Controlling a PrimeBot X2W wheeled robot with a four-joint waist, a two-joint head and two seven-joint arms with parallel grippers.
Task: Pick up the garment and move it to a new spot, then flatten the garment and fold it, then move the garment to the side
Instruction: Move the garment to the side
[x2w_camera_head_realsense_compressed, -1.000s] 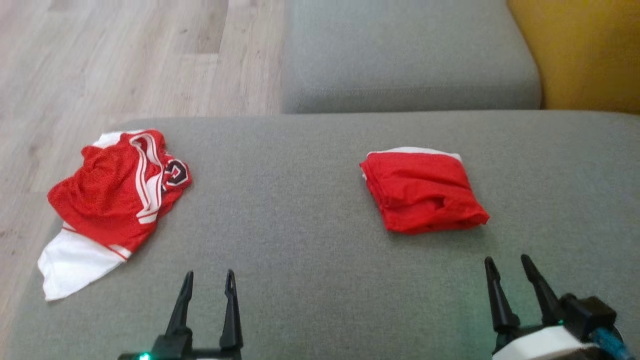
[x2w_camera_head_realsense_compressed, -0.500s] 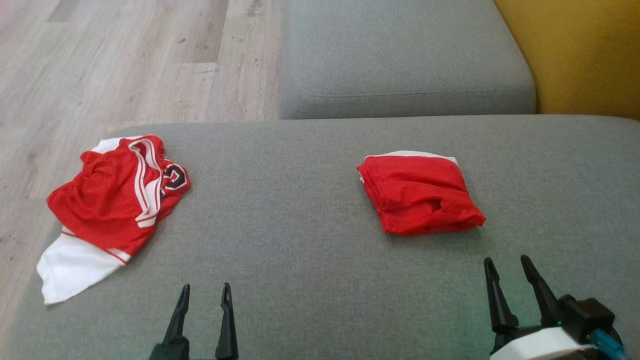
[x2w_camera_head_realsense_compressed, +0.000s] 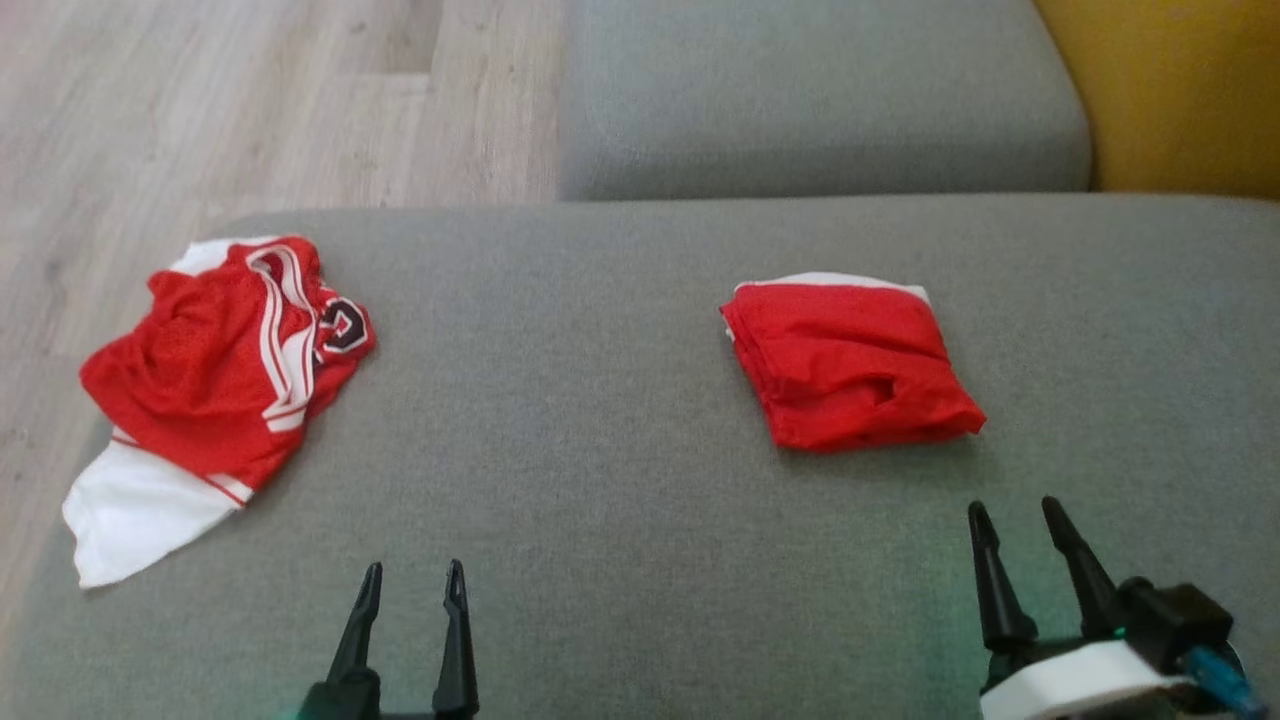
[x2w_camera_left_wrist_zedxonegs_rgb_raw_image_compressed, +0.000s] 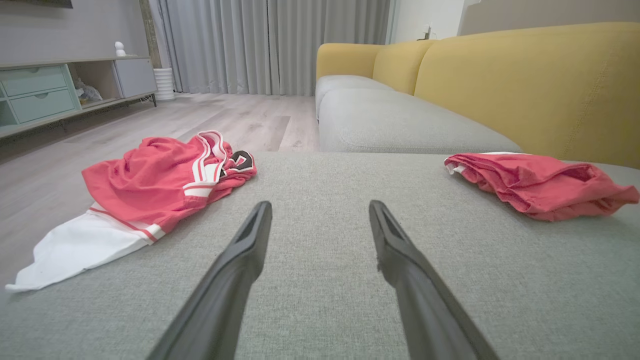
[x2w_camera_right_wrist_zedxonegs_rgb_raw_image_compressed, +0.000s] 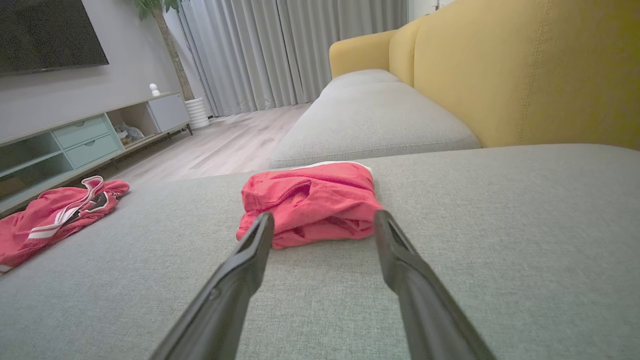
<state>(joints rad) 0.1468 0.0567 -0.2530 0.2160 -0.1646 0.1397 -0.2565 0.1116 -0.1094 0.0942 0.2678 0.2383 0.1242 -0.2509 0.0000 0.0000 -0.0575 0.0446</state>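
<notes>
A crumpled red and white garment (x2w_camera_head_realsense_compressed: 215, 375) (x2w_camera_left_wrist_zedxonegs_rgb_raw_image_compressed: 150, 192) (x2w_camera_right_wrist_zedxonegs_rgb_raw_image_compressed: 55, 212) lies at the left end of the grey cushion (x2w_camera_head_realsense_compressed: 600, 450), its white part hanging toward the edge. On the right lies a second red garment (x2w_camera_head_realsense_compressed: 850, 365) (x2w_camera_left_wrist_zedxonegs_rgb_raw_image_compressed: 535, 182) (x2w_camera_right_wrist_zedxonegs_rgb_raw_image_compressed: 310, 202), folded into a neat block. My left gripper (x2w_camera_head_realsense_compressed: 413, 585) (x2w_camera_left_wrist_zedxonegs_rgb_raw_image_compressed: 320, 210) hovers open near the front edge, right of the crumpled garment, holding nothing. Also open and empty, my right gripper (x2w_camera_head_realsense_compressed: 1015, 515) (x2w_camera_right_wrist_zedxonegs_rgb_raw_image_compressed: 322, 220) points at the folded block just ahead of it.
A second grey seat cushion (x2w_camera_head_realsense_compressed: 820, 100) sits beyond, with a yellow sofa back (x2w_camera_head_realsense_compressed: 1180, 100) at the right. Wooden floor (x2w_camera_head_realsense_compressed: 200, 120) lies off the cushion's left edge. A low cabinet (x2w_camera_left_wrist_zedxonegs_rgb_raw_image_compressed: 55, 90) and curtains (x2w_camera_left_wrist_zedxonegs_rgb_raw_image_compressed: 270, 45) stand far off.
The head camera shifted a little, so the whole picture moved. The left gripper has drawn back toward the bottom edge. Both garments lie where they were.
</notes>
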